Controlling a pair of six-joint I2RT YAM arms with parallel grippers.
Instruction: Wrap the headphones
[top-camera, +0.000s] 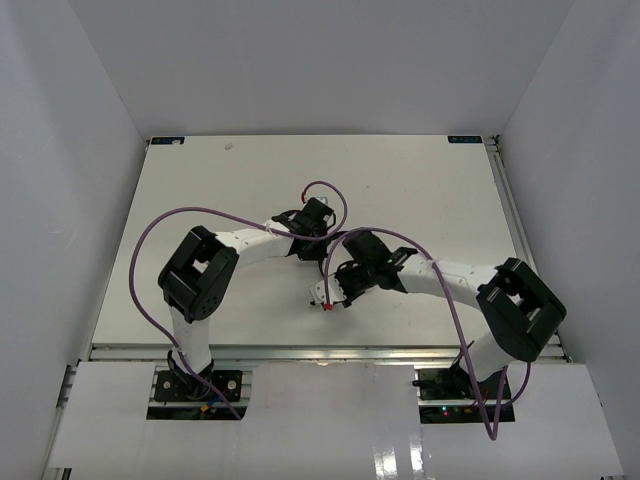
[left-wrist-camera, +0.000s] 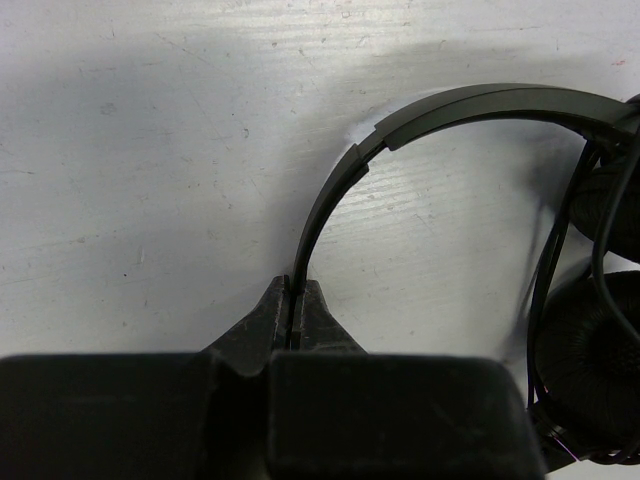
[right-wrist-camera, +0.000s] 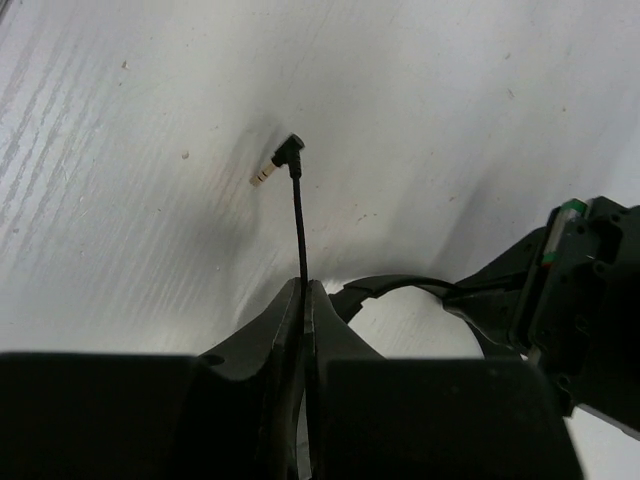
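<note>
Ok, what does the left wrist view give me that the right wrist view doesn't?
Only the left wrist view: the left gripper shut on the thin headband, and the two earcups at the right edge. Only the right wrist view: the right gripper shut on the cord, with the gold-tipped plug just beyond its fingertips. Both: the headband's arc and the white table.

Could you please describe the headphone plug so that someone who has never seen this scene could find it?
On the white table, find the right end effector, shut on a thin black cord. The cord runs out past its tips to the plug. It is the only small, bent black piece with a gold tip; the headphones' band nearby is a wide black arc.
</note>
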